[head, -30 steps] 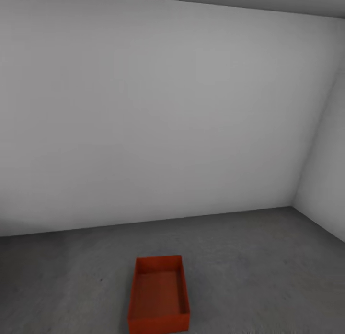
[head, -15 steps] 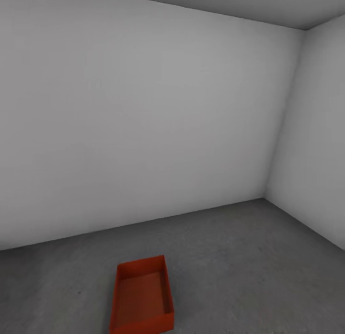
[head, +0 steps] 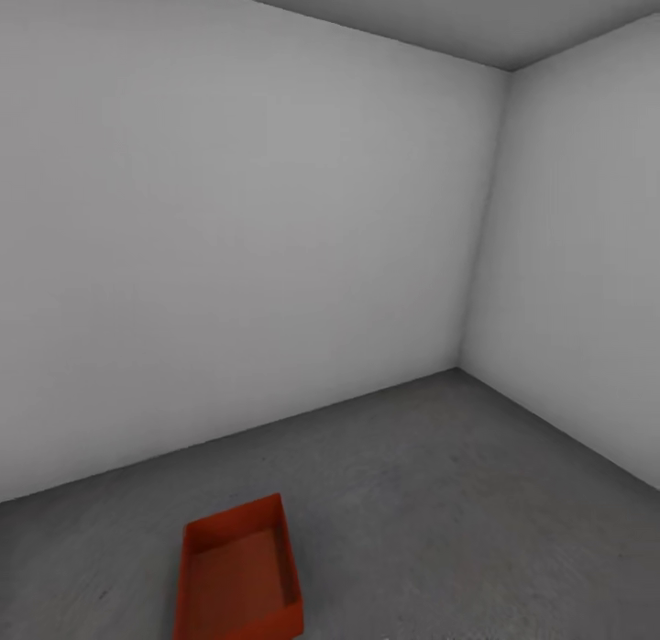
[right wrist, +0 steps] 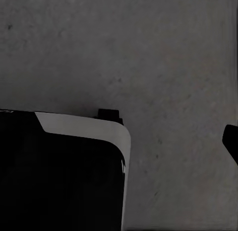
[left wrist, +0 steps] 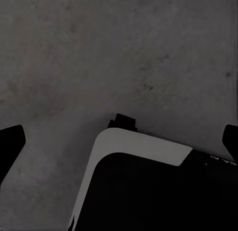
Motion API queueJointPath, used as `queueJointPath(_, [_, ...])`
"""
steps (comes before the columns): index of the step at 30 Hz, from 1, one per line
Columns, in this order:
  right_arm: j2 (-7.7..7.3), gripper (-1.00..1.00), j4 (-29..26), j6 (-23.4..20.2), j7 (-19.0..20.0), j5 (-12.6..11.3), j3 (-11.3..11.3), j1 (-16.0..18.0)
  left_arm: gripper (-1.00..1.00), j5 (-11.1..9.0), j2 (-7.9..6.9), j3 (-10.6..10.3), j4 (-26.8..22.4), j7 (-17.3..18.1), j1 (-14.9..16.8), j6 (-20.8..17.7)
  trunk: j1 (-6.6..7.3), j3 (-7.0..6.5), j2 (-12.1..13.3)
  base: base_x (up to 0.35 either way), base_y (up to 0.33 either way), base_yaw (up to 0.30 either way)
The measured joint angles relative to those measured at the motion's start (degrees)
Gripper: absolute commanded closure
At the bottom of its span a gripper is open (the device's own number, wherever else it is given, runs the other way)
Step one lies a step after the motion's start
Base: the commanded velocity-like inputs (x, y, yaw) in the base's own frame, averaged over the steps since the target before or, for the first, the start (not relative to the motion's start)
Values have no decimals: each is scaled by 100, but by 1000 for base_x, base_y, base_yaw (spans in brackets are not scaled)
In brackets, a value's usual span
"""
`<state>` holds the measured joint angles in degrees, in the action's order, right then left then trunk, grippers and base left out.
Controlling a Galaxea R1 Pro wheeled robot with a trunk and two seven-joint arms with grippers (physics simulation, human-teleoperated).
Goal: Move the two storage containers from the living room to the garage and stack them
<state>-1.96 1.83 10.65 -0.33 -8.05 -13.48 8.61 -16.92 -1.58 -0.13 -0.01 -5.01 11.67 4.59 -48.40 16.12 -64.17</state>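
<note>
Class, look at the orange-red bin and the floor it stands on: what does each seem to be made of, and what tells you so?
The orange-red open-topped rectangular bin looks like matte plastic: thin straight walls, even colour, no gloss. The dark grey floor looks like rough concrete: speckled, mottled, unpolished. Being a render, both remain guesses.

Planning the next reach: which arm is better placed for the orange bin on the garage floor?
Probably left: the storage container sits left of centre on the floor in the head view, and the left gripper is open.

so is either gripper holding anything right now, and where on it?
Nothing held. Both wrist views show wide-apart fingertips over bare concrete floor; the orange-red storage container sits alone on it.
</note>
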Motion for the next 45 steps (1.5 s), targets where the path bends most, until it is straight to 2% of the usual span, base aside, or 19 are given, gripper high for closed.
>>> queueJointPath(45, [-16, -100, 0, 10, 1, -11, 4, 0, -100, 0, 1, 0, 0, -1, 0, 0, 0, 0, 0, 0, 0, -300])
